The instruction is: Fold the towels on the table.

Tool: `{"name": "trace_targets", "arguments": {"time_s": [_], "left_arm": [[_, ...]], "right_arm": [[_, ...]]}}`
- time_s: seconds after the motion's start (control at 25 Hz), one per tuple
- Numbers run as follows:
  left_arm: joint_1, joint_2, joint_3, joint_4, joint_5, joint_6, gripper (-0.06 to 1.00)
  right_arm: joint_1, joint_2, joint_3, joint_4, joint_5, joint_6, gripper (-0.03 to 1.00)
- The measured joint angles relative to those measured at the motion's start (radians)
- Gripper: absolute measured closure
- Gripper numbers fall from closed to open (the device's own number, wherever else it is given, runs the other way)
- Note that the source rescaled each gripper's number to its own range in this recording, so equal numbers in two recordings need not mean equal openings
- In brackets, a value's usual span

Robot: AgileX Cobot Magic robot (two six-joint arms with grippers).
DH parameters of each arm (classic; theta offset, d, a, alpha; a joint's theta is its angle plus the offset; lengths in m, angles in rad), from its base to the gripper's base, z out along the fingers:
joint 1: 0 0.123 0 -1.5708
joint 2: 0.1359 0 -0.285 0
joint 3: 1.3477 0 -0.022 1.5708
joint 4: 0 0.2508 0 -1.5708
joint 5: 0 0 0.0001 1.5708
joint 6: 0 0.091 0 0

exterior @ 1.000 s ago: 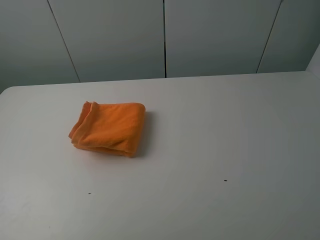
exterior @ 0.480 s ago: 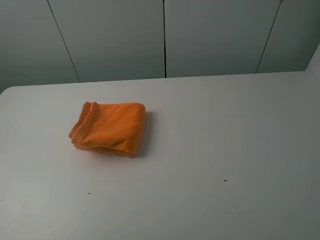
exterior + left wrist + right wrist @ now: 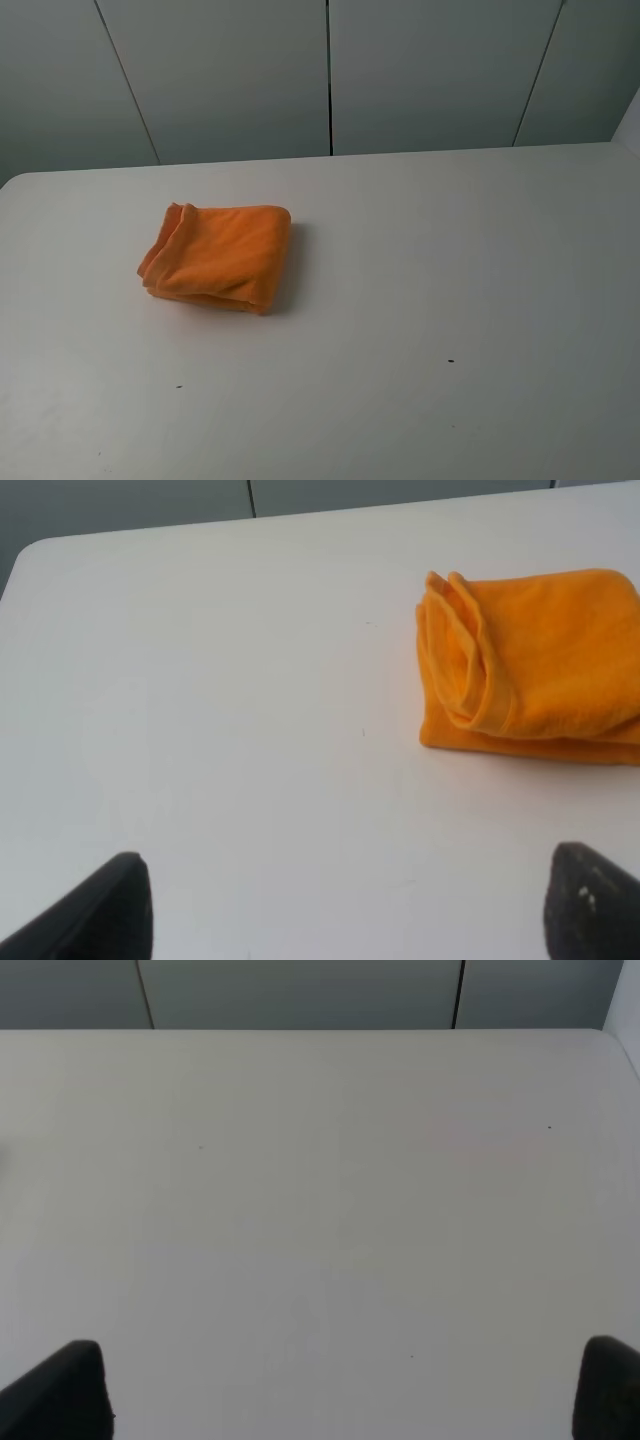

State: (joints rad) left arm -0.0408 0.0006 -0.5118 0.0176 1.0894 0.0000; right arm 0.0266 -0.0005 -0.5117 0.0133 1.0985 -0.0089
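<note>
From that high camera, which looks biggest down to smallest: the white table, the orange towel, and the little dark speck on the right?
1. The table, filling most of the view.
2. The towel, a folded bundle on the table's left part.
3. The dark speck, barely a dot.
No close calls here.

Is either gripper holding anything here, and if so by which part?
Nothing is held. Left gripper and right gripper are open and empty; the folded towel lies alone on the table.

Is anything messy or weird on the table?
Nothing much. The orange towel lies folded on the white table, a bit loosely: its layered edges fan out unevenly at one end. Two tiny dark specks dot the tabletop. Nothing is spilled or broken.
</note>
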Motion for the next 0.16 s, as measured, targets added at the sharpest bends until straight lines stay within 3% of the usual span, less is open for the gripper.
{"name": "trace_targets", "arguments": {"time_s": [0.16], "left_arm": [[0.000, 0.000, 0.000, 0.000, 0.000, 0.000, -0.05]], "right_arm": [[0.000, 0.000, 0.000, 0.000, 0.000, 0.000, -0.03]]}}
